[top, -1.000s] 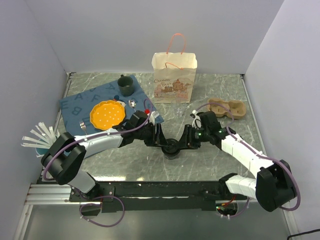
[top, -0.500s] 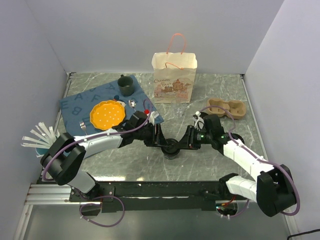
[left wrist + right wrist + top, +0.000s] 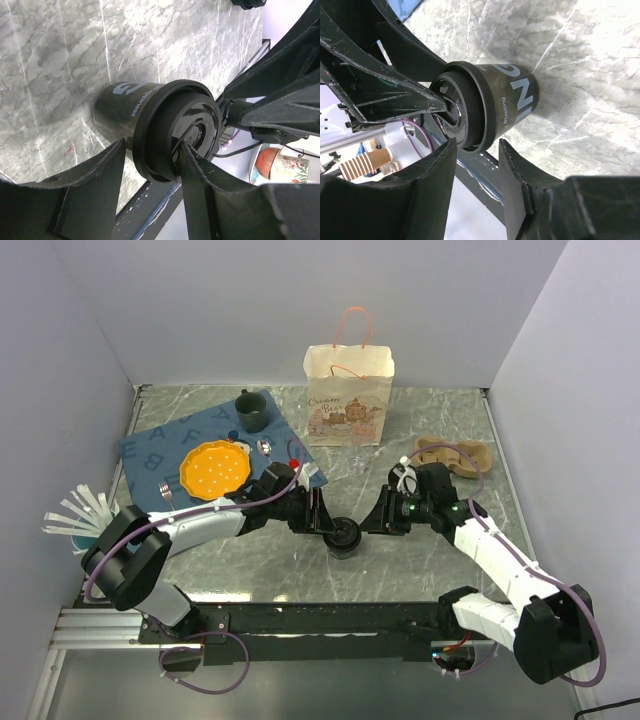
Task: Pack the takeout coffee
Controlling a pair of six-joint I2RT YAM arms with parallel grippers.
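Black-lidded coffee cup (image 3: 345, 535) stands upright on the marble table (image 3: 250, 575), near the middle. Left gripper (image 3: 151, 147) clasps it at the lid rim. Right gripper (image 3: 476, 144) has jaws half parted beside the lid; whether it grips, I cannot tell. Brown pulp tray (image 3: 455, 455) lies well apart, far right.

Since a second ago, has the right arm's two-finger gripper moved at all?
Yes. The right gripper has backed off rightward, away from the dark disposable cup with the black plastic lid and toward the brown moulded-pulp tray.

Marble table (image 3: 430, 412) — cup (image 3: 345, 535), blue mat (image 3: 150, 445), paper bag (image 3: 348, 400), pulp tray (image 3: 475, 455)
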